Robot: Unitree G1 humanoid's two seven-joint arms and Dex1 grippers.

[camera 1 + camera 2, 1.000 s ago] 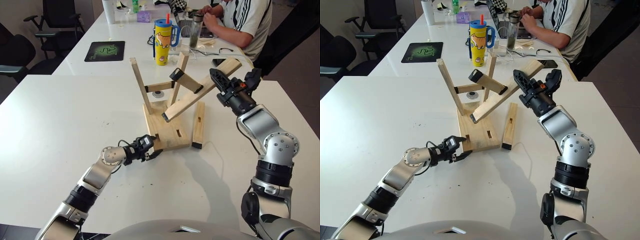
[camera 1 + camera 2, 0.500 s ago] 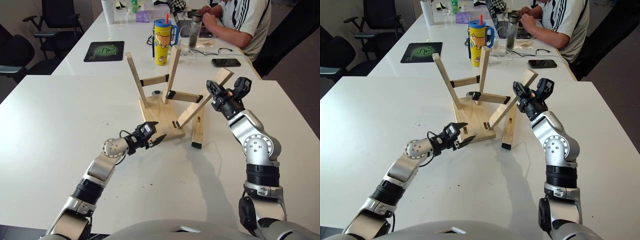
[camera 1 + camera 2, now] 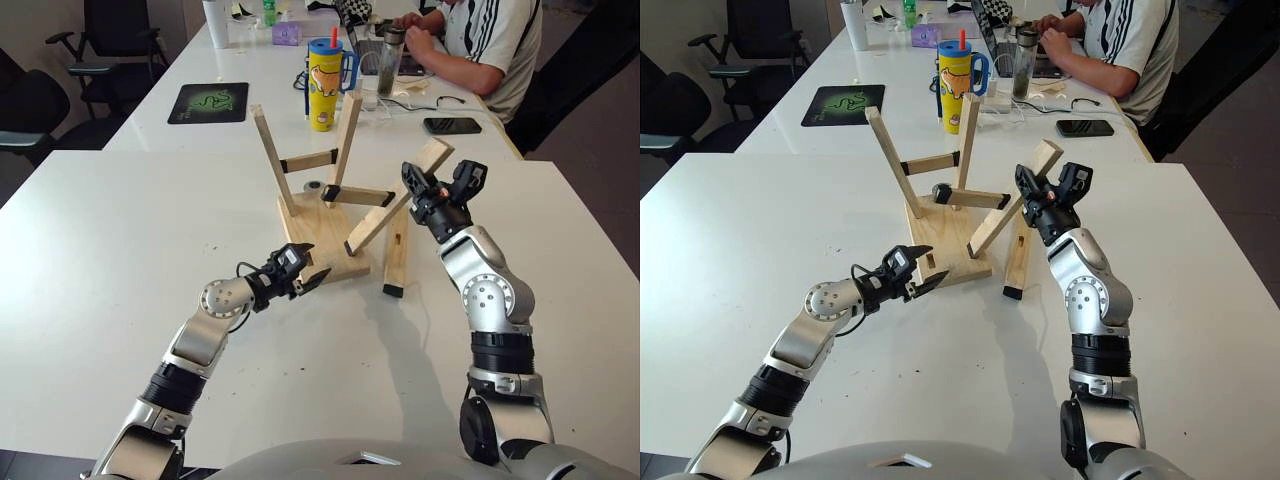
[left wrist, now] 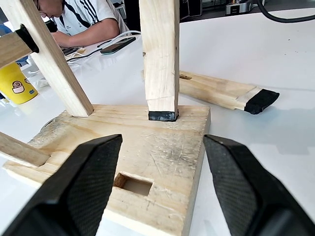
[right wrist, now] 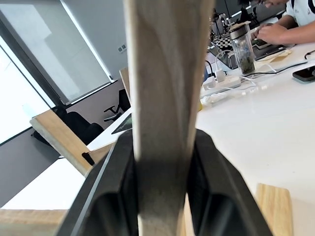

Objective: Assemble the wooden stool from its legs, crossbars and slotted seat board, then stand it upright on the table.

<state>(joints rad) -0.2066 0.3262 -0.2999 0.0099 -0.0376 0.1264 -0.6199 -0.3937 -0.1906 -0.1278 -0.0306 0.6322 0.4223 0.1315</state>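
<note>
White worktop (image 3: 120, 260) spreads under both arms. A second worktop (image 3: 250, 70) behind it carries a yellow mug (image 3: 324, 85), a dark mouse pad (image 3: 209, 101) and a phone (image 3: 448, 125).

Just ahead of the left tool (image 3: 303, 272), the seat board (image 3: 322, 245) lies flat on the worktop. This tool is spread wide, its two black fingers (image 4: 88, 187) splayed to either side of the board's near corner. Whether they touch the wood cannot be told. An empty rectangular slot (image 4: 133, 184) sits in the board right in front of it.

Beyond that slot, farther from the left tool, two upright legs (image 3: 273, 160) rise from the board, tilted a little and joined by a crossbar (image 3: 308, 160).

The right tool (image 3: 437, 185) pinches a leaning leg (image 3: 385, 215) near its upper end, one finger on each flat face. From this grip the leg slants down and away toward the board, and its black-tipped foot touches the board's top near the edge. Whether it sits in a slot cannot be told. A second crossbar (image 3: 358, 195) runs from this leg toward the nearer upright leg.

Below the right tool, beside the board's edge, a loose wooden piece (image 3: 397, 260) lies flat on the worktop.
</note>
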